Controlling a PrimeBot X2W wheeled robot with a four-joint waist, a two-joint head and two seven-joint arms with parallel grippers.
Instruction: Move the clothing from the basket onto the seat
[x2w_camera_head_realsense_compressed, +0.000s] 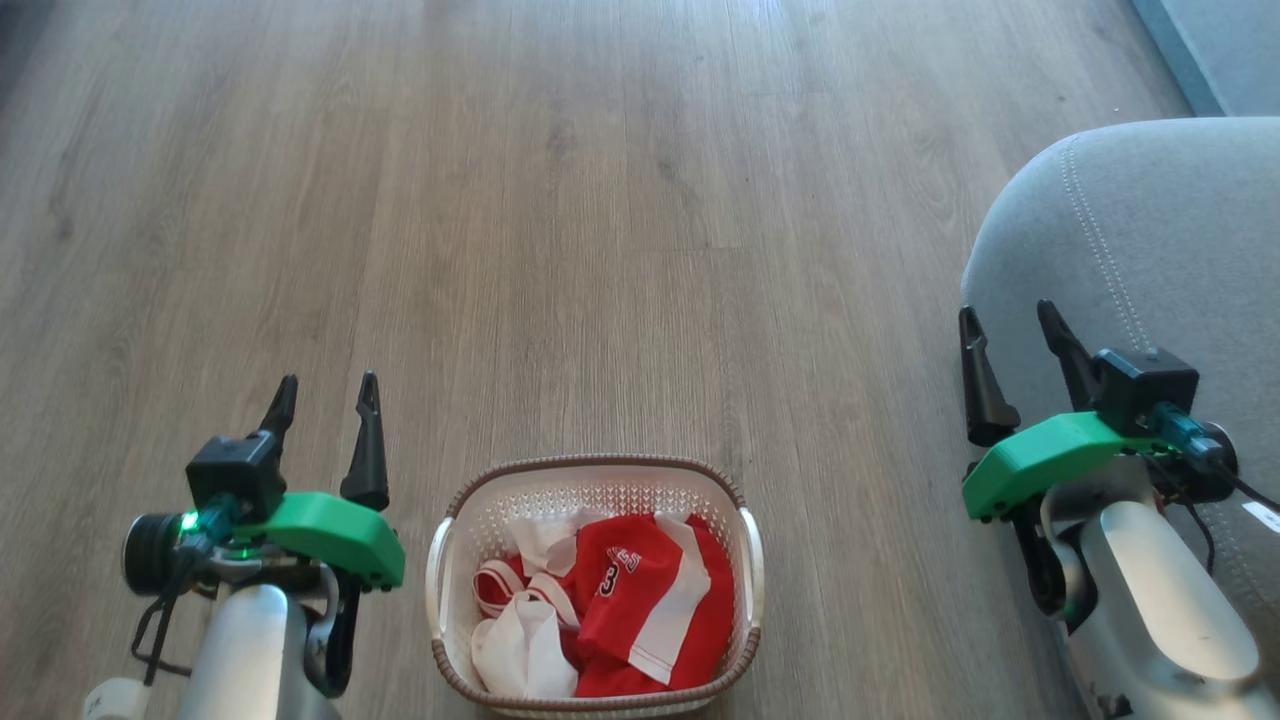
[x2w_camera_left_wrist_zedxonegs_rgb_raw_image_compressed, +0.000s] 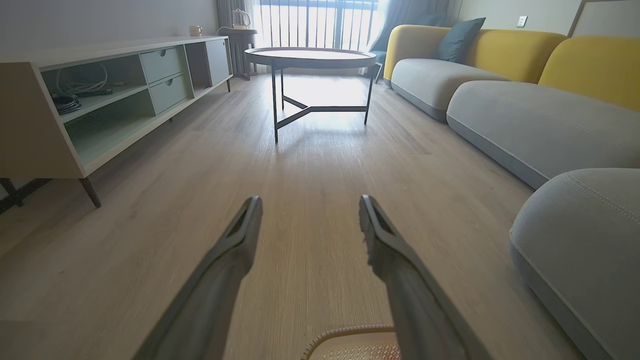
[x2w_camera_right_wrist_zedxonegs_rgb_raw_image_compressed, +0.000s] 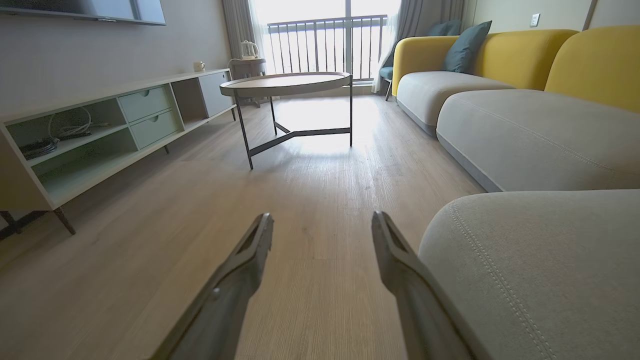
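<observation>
Head view: clothing (x2w_camera_head_realsense_compressed: 630, 590) in basket (x2w_camera_head_realsense_compressed: 600, 463) beside left claw (x2w_camera_head_realsense_compressed: 330, 385).

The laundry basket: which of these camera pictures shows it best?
The head view. It looks straight down on the basket, so its rim, both handles and the clothing inside are plain. The left wrist view catches just a sliver of the basket, the rim, at its bottom edge.

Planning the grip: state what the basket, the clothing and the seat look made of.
Basket: apparently moulded plastic, cream, perforated walls, brown woven-look rim.
Clothing: soft fabric, red and white, crumpled in folds.
Seat: grey upholstery fabric, matte, pale double stitching.
</observation>
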